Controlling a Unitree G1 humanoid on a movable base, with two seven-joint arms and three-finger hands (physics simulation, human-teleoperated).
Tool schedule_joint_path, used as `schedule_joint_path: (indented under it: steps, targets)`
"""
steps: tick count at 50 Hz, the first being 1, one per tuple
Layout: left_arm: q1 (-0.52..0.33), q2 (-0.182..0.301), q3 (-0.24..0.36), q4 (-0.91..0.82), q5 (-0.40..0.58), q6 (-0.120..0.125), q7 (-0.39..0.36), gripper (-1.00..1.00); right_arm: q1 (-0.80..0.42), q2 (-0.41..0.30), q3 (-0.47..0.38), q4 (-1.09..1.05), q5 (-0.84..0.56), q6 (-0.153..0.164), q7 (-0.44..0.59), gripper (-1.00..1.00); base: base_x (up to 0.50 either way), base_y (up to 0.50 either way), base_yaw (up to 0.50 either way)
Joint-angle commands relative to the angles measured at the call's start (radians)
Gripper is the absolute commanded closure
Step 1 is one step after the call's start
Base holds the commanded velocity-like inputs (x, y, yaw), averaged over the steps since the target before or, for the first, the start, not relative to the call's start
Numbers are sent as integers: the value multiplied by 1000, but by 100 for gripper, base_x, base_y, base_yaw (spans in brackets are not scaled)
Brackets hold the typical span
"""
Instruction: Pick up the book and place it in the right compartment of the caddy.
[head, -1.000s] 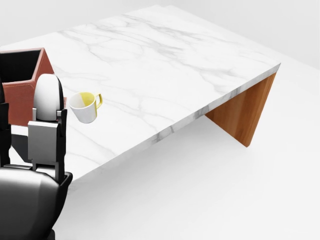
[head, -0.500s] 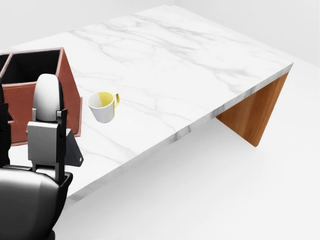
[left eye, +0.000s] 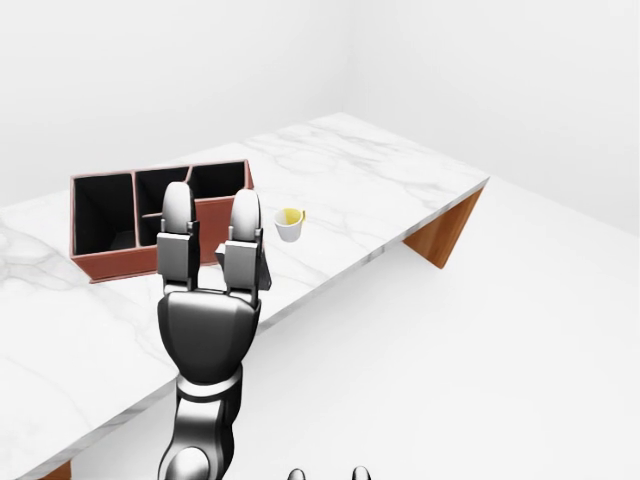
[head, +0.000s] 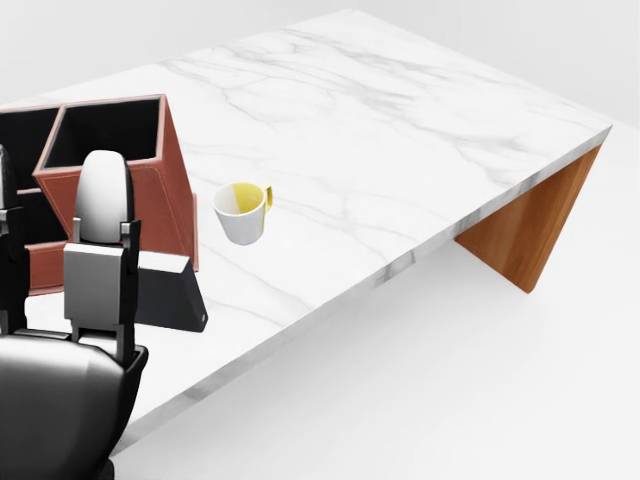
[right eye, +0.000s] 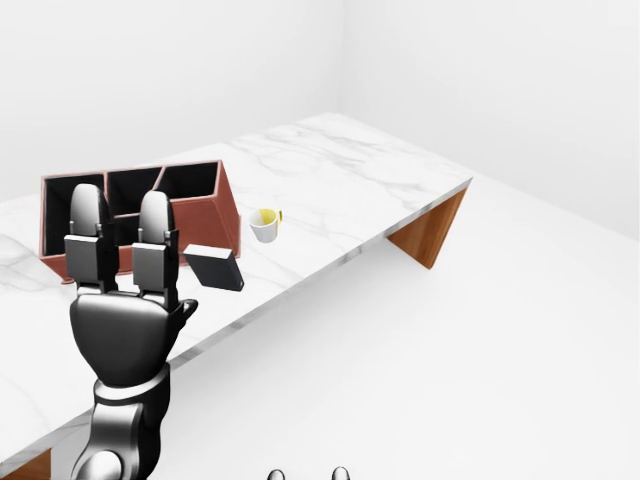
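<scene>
The book (right eye: 215, 268) is a dark flat slab standing upright on the marble table (left eye: 380, 180), against the lower right corner of the caddy (right eye: 228, 225). The caddy is a red-brown box with dark open compartments side by side. My left hand (left eye: 212, 200) is raised in front of the cameras, its fingers (head: 103, 190) straight up and open, holding nothing. In the left-eye view it covers part of the caddy and most of the book. In the head view the book (head: 170, 292) shows just right of the hand. Only the fingertips of my right hand show, at the bottom edge of the eye views.
A white mug (head: 242, 213) with a yellow inside stands on the table right of the caddy and book. The table's near edge runs diagonally, with a wooden leg panel (head: 530, 225) at its right end and white floor (head: 450, 400) below.
The camera has moved, so the whole picture has slid to the right in the head view. More of the caddy shows, and the book has appeared beside the raised hand.
</scene>
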Motion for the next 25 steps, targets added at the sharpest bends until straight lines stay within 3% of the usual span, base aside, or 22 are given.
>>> schedule_joint_path:
  steps: [1, 25]
  targets:
    - [0, 2, 0, 2, 2, 2, 0, -100, -2, 0, 6, 9, -7, 0, 1, -100, 11, 16, 0]
    - [3, 0, 4, -16, -6, -4, 0, -100, 10, -7, -15, 4, 38, 0, -13, -100, 2, 3, 0]
